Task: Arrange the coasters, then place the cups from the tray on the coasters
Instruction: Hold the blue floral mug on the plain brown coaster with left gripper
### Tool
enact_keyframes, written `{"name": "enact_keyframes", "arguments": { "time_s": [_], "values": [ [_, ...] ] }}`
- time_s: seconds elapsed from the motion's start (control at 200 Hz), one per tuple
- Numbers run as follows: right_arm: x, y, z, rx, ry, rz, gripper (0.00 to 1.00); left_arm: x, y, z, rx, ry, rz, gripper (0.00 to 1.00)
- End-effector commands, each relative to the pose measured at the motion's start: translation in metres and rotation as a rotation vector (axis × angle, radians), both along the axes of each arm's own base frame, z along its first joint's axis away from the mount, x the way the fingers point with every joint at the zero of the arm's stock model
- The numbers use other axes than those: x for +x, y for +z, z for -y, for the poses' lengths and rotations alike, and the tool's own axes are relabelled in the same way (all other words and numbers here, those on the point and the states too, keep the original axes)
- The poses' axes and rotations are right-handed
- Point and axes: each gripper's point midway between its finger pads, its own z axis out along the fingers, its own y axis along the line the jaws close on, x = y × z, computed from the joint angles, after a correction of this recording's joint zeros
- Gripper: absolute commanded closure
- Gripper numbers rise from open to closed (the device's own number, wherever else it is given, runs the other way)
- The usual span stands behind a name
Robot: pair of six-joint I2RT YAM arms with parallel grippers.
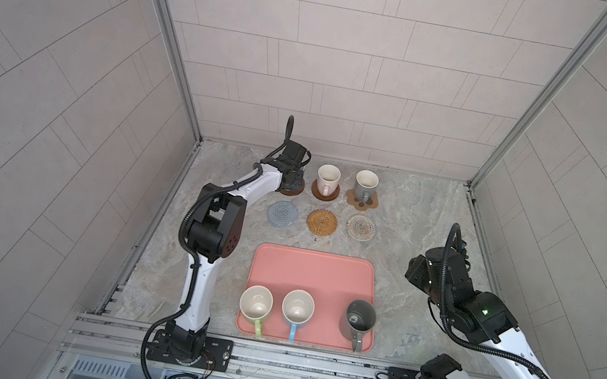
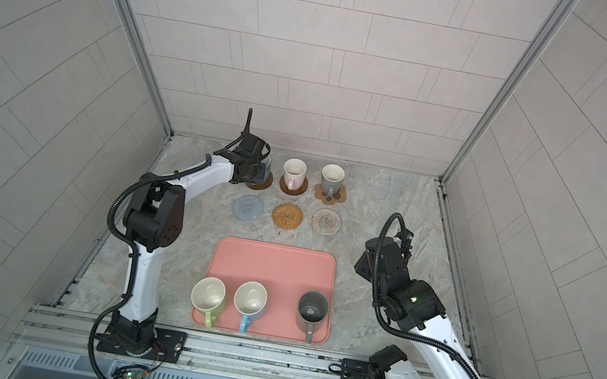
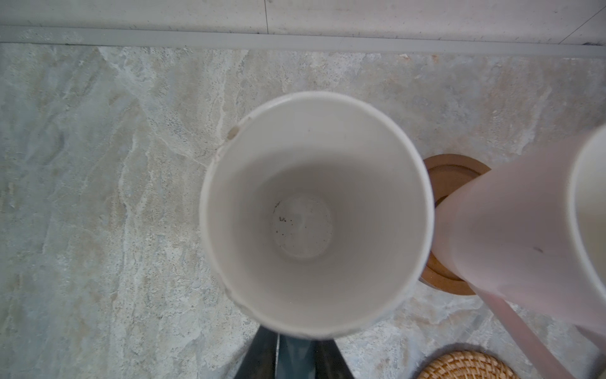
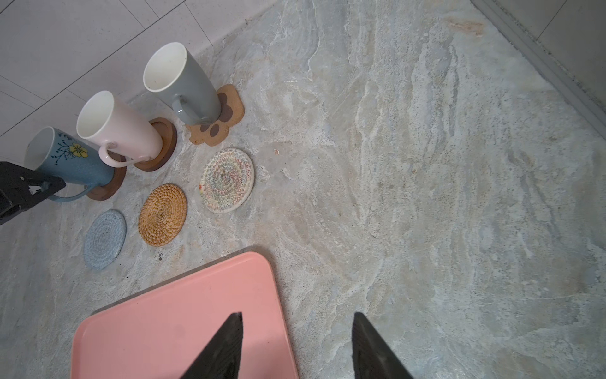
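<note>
Blue mug [image 4: 75, 164] stands on brown disc [image 4: 111, 187], handle within left end effector [image 3: 295, 343], clamping unclear

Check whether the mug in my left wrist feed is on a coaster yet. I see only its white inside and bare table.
Observer: Yes. The right wrist view shows the blue mug sitting on a wooden disc, at the end of the row next to the pink mug.
Operator: How many are left on the tray?
Observer: Three. In a top view the tray holds a green mug, a light blue mug and a dark grey mug, all along the edge nearest the arm bases.
</note>
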Motion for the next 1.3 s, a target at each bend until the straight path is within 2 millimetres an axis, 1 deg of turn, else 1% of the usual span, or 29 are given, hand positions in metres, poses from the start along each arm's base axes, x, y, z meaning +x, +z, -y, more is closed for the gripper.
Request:
{"name": "enact_keyframes", "arguments": {
  "time_s": [0.0,0.125,0.35,0.625,0.756,0.956,1.106,1.296],
  "values": [
    [-0.004,-0.007,0.007,-0.015,-0.029,-0.013,0.44,0.0,0.0,-0.006,0.035,0.029,0.007,0.77],
    [-0.004,-0.006,0.008,-0.017,-0.033,-0.011,0.44,-0.001,-0.001,-0.007,0.043,0.036,0.005,0.81],
    [-0.004,-0.007,0.008,-0.017,-0.032,-0.012,0.44,-0.001,-0.002,-0.012,0.056,0.057,0.001,0.82],
    [-0.004,-0.007,0.008,-0.017,-0.033,-0.012,0.44,-0.001,-0.001,-0.005,0.047,0.039,0.005,0.82],
    [-0.005,-0.008,0.008,-0.017,-0.033,-0.014,0.44,0.0,0.002,-0.003,0.054,0.03,0.01,0.8],
    [-0.006,-0.006,0.01,-0.017,-0.035,-0.009,0.44,-0.001,-0.004,0.0,0.061,0.027,0.001,0.76],
    [-0.007,-0.005,0.01,-0.015,-0.037,-0.004,0.44,-0.002,-0.003,0.0,0.061,0.034,0.002,0.74],
    [-0.008,-0.006,0.011,-0.016,-0.037,-0.005,0.44,-0.003,-0.004,-0.007,0.074,0.075,0.0,0.73]
  ]
}}
